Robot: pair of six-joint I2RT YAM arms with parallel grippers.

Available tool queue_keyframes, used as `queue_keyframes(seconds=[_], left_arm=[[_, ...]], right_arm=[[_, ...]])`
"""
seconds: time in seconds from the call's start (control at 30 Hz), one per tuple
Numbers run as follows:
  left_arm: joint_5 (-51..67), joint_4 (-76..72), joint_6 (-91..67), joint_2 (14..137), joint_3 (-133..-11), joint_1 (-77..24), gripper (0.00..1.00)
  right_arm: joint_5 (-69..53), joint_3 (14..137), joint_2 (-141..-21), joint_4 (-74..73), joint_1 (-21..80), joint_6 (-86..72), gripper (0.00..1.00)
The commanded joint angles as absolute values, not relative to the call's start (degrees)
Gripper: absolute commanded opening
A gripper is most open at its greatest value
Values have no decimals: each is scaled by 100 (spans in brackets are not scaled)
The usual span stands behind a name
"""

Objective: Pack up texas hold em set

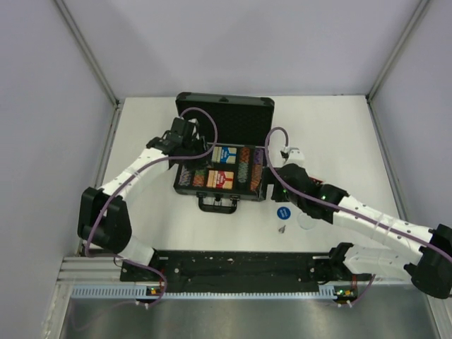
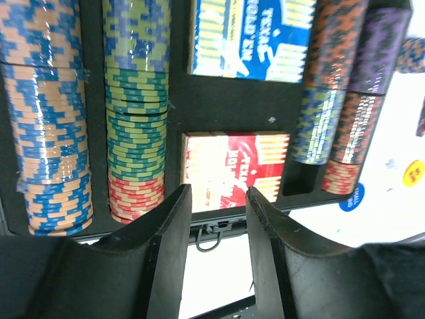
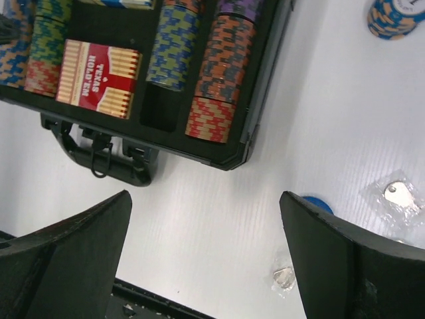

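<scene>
Now, looking at black case (image 3: 259,106) mid-table, lid (image 1: 226,113) up at far side, handle (image 1: 217,205) twd the arm bases.

Inside:
- chip rows (image 2: 50,119) packed along both sides
- blue card box (image 2: 252,36) in far centre slot
- red card box (image 2: 236,166) in near centre slot, nearest the handle
- a short unfilled stretch of slot at near end of the row just R of red box

Outside case, on white table (image 1: 339,141) to its R:
- small stack of loose chips (image 3: 392,16), near the case's R wall
- blue round button (image 1: 283,212), by the near R corner
- yellow round button (image 2: 413,173), just beyond the blue one
- key in clear bag (image 3: 398,194)
- tiny bagged item (image 3: 284,278), closer to the arm bases; too small to tell what

L gripper (image 2: 218,219) hanging above L part of case. Fingers part-open w/ a narrow gap. Nothing betw. them, nothing held. In wrist view, tips framing the near edge of red box and the latch.

R gripper (image 3: 206,226) over table just R of case, by its near R corner. Fingers spread wide, holding nothing. Blue button partly hidden behind one of its fingers in wrist view.
</scene>
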State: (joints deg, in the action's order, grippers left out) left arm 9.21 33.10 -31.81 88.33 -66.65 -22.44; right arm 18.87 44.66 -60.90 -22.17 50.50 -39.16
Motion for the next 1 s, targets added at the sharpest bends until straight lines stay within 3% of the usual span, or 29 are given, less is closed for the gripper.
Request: queue_keyframes(seconds=[0.0,0.37,0.97], left_arm=[[747,3718,-3182,8368,-7058,-2241,44],[993,3112,-3384,7507,-6452,-2241,47],[1178,2944,-3472,7128,-6064,-2224,49]], right_arm=[[2214,4369,-6055,-2960,4896,-4622,92],[3023,3912,-6135,-4956,4474,-6424,98],[2822,2945,-6250,-4343,4017,-6830,98]])
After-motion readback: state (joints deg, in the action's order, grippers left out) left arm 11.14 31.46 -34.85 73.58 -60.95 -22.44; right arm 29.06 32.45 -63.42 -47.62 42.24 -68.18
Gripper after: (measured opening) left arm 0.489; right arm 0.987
